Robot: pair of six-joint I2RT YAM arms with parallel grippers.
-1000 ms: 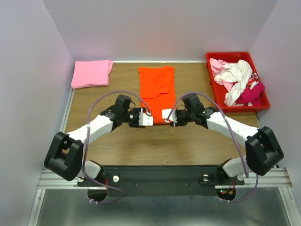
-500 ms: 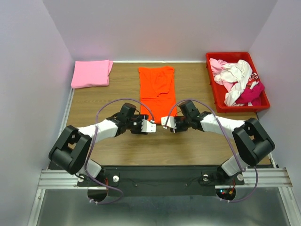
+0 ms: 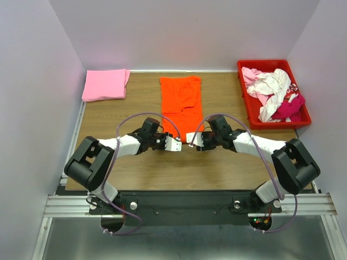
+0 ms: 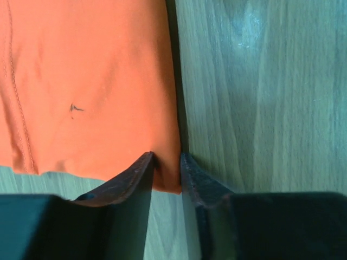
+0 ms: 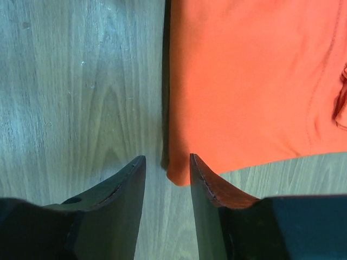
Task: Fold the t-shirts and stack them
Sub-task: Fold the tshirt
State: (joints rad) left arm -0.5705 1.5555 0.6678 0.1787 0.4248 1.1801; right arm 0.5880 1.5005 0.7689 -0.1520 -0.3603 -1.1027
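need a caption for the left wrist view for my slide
The left gripper straddles a corner of the orange t-shirt, which lies flat on the wooden table.

2 arms (image 3: pixel 126 144) have white links, black joints, looping purple cables (image 3: pixel 134 115), and dark, tapered fingers (image 4: pixel 130 184).

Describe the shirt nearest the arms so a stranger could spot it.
On the wooden table, look along the centre: a bright orange cloth t-shirt folded into a long strip. Unlike the folded pink cloth shirt far left and the jumbled clothes in the red plastic crate, it lies alone.
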